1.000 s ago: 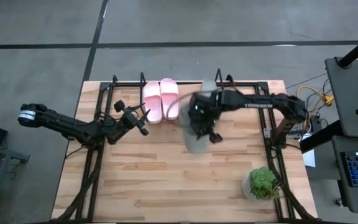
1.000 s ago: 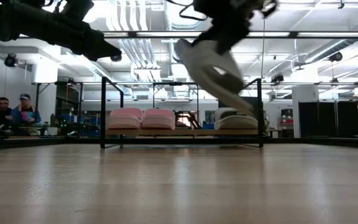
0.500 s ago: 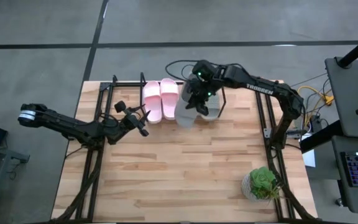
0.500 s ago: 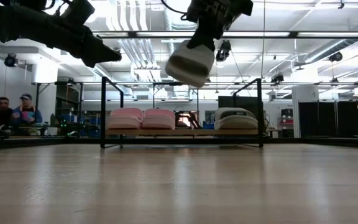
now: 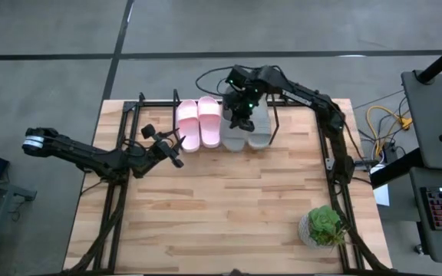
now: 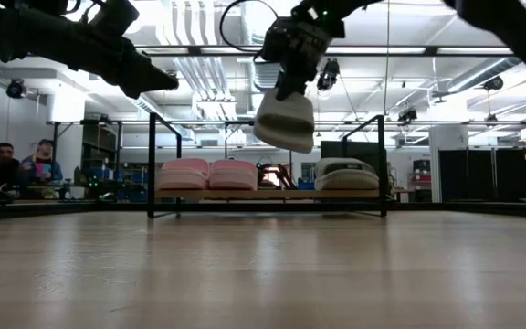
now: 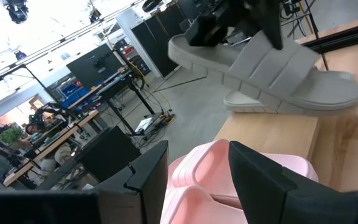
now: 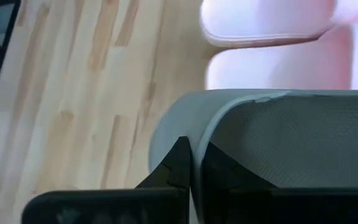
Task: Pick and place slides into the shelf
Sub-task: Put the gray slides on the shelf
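The right tool (image 5: 242,115) is clamped on a grey rubber slide sandal (image 6: 284,120), apparently above the black wire shelf (image 6: 152,164). The left tool (image 5: 176,144) waits nearby over the counter (image 5: 206,215), fingers apart.

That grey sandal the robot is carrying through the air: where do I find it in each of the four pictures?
High view: the carried grey slide sits top centre, under the right hand.
Low view: it hangs upper middle, above the shelf.
Left wrist view: upper right, tilted.
Right wrist view: fills the lower right.
Shared landmark: the pink slides, beside it in every view.
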`<action>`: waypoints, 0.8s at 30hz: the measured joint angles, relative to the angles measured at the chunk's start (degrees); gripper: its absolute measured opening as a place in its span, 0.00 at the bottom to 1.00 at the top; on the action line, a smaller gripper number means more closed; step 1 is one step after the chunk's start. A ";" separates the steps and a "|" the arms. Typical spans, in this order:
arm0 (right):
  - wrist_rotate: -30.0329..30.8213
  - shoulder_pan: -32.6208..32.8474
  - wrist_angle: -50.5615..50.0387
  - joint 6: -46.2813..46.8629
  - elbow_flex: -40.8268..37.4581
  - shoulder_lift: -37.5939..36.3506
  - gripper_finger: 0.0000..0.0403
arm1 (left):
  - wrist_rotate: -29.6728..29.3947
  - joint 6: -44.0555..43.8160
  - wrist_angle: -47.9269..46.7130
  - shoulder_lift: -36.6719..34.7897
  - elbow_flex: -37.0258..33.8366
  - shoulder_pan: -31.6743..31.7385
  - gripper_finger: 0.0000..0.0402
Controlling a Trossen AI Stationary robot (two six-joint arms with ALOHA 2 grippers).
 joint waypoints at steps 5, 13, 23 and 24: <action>-0.54 -3.10 -3.54 -3.74 7.25 4.78 0.02 | -0.26 -0.02 -0.07 0.02 0.00 0.01 0.38; -1.17 -6.97 -5.01 -3.48 7.60 6.42 0.02 | -0.28 -0.02 -0.11 0.06 0.00 0.00 0.38; -4.51 -7.06 -5.12 -4.74 7.54 10.51 0.02 | -0.28 -0.02 -0.08 0.04 0.00 0.00 0.38; -4.52 -7.08 -5.21 -4.77 7.52 10.81 0.02 | -0.29 0.00 -0.07 0.04 0.00 0.00 0.38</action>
